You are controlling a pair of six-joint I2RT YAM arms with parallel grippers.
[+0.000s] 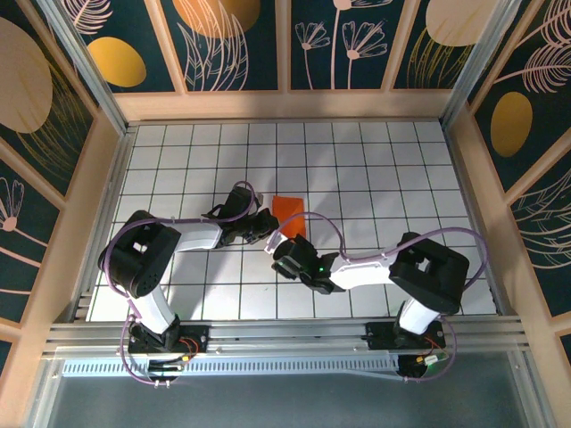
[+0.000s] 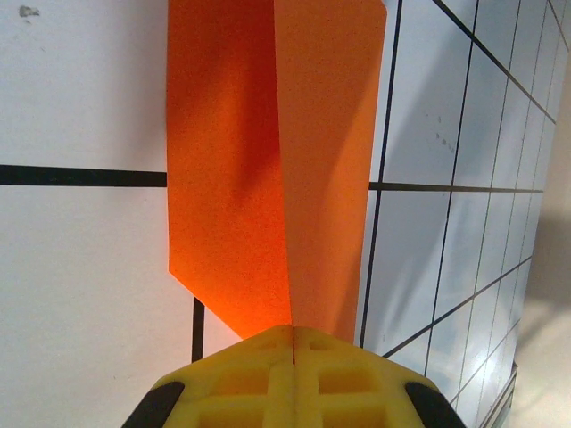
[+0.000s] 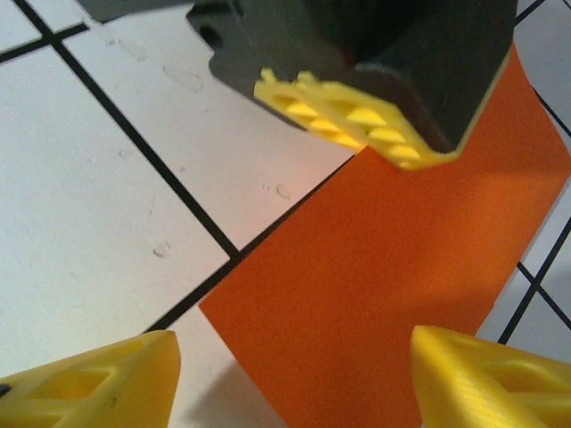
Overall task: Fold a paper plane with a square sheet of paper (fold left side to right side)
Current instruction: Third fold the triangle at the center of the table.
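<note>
Orange paper (image 1: 287, 210) sits mid-bench (image 1: 401, 178), on the white grid between the two arms. From the top camera the visible part is a narrow folded strip, a bit longer far-to-near than across, with its near end tilted slightly to the right. That near end goes under the end effectors, so I can't tell from this view which end is the point. Left end effector (image 1: 266, 225) comes in from the left onto the near-left edge of the paper. Right end effector (image 1: 284, 245) sits just near of it, right beside the near edge.

Left wrist: paper (image 2: 268, 160) has its long axis straight up the frame, away from the fingers. The centre crease runs the same way, with a darker flap left of it and a brighter flap right. The near end tapers in towards the fingers and the far end is broad. Left end effector (image 2: 293, 332) has both yellow fingers pressed together, clamped on the paper at the crease. Bench (image 2: 80, 267) grid is on both sides.

Right wrist: paper (image 3: 401, 267) lies flat and runs diagonally, with its lower corner pointing to the bottom of the frame. Right end effector (image 3: 294, 374) has its fingers well apart, one on each side of that corner, holding nothing. Can't tell if the tips touch the paper. The left end effector's yellow fingers (image 3: 357, 120) are down on the far edge of the paper.
</note>
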